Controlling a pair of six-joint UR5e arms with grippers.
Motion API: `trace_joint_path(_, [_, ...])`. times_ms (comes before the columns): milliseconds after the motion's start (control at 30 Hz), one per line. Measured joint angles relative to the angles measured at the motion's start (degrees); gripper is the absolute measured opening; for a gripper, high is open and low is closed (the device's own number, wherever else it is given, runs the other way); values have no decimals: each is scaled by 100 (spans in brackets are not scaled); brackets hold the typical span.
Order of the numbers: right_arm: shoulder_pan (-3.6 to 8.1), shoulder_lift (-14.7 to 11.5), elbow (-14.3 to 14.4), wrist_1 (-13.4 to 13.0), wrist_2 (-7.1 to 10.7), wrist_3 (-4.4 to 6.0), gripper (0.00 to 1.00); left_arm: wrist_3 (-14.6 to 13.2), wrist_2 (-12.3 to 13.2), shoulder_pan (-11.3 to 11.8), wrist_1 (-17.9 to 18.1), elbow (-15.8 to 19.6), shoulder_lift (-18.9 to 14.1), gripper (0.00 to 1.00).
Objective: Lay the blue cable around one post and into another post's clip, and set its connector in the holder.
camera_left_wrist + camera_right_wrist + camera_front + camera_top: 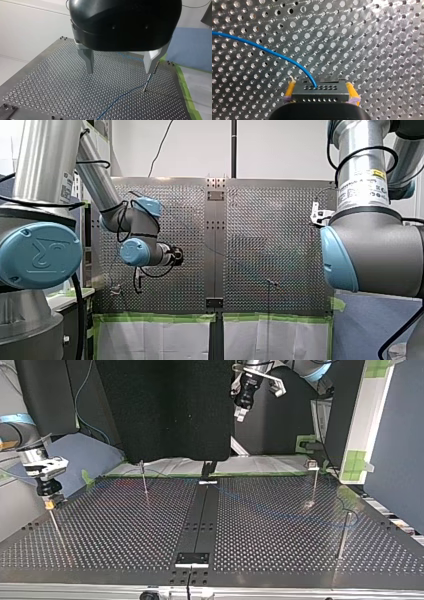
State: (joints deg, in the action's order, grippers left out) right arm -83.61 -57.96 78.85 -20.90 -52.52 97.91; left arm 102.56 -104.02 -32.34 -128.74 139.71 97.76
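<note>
At the top view's left, my right gripper (49, 503) clamps the black connector (319, 90), its underside hidden. The blue cable (262, 48) runs ahead. My left gripper (120, 72) hangs spread and empty. The arm label (362, 187) is illegible.

- Front view: bright, even room light. You see the white wall (280, 145) washed pale. The perforated table (280, 240) carries a mottled sheen with faint rainbow patches.
- Top view: dimmer. The table reads near-black there, a pale sheen lies across its near rows, and the black panel (165, 405) gives back no light.
- Left wrist view: light from above. Soft highlights sit on the black housing of my left gripper (120, 72), and the table gleams grey.
- Right wrist view: hard glare. You find a bright ring around nearly every hole. The blue cable (272, 53) stands vivid against it, while the face of the connector (320, 91) stays in shadow.
</note>
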Motion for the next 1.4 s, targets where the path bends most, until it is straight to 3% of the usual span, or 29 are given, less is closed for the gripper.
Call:
trace_joint_path(467, [0,0,0,0,0,0,100,17,-39,30,248,2,0,100])
trace_joint_path(1400, [0,0,0,0,0,0,100,18,-43,32,262,2,0,100])
